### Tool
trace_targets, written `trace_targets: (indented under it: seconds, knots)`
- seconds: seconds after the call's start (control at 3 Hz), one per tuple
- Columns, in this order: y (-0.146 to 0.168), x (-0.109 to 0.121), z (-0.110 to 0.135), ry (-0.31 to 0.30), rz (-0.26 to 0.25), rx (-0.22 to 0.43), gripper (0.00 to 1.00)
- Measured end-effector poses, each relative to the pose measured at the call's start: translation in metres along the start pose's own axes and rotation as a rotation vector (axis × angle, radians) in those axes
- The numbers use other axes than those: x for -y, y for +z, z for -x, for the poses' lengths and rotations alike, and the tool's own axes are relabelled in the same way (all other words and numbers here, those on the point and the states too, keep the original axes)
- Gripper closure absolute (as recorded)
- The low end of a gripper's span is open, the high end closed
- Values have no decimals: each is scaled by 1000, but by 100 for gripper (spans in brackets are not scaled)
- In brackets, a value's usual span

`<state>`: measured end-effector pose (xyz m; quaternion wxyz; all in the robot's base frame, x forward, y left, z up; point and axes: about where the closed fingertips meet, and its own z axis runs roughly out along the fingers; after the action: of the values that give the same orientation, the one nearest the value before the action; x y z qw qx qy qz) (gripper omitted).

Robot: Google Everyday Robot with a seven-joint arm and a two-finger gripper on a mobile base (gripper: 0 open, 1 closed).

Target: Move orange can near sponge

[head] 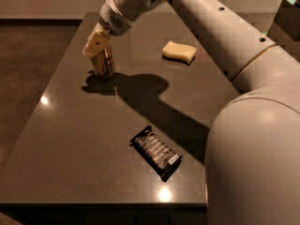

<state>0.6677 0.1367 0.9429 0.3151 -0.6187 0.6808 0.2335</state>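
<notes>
Camera view: the hand (99, 49) is at the far left part of the table (79, 144), clamped from above on the can (105, 67). The can leans a little, with its shadow right beneath it; whether its base touches the table cannot be told. The sponge (179, 51) lies flat, well apart to the can's right. A black packet (156, 152) lies near the front edge. The arm (201, 20) reaches in from the right.

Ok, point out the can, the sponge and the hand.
can (105, 67): camera view, on its side wall.
sponge (179, 51): camera view, middle of its top face.
hand (97, 48): camera view, at its tip, over the can's top.
</notes>
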Motion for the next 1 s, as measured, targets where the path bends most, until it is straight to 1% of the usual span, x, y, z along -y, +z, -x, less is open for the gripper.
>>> trace_targets:
  seconds: [0.33,0.67,1.0]
  knots:
    - [-35,7,-6,26,-79,-15,100]
    - [-79,19,-24,77,-172,-20,100]
    - [-112,40,-55,155,-242,-34,100]
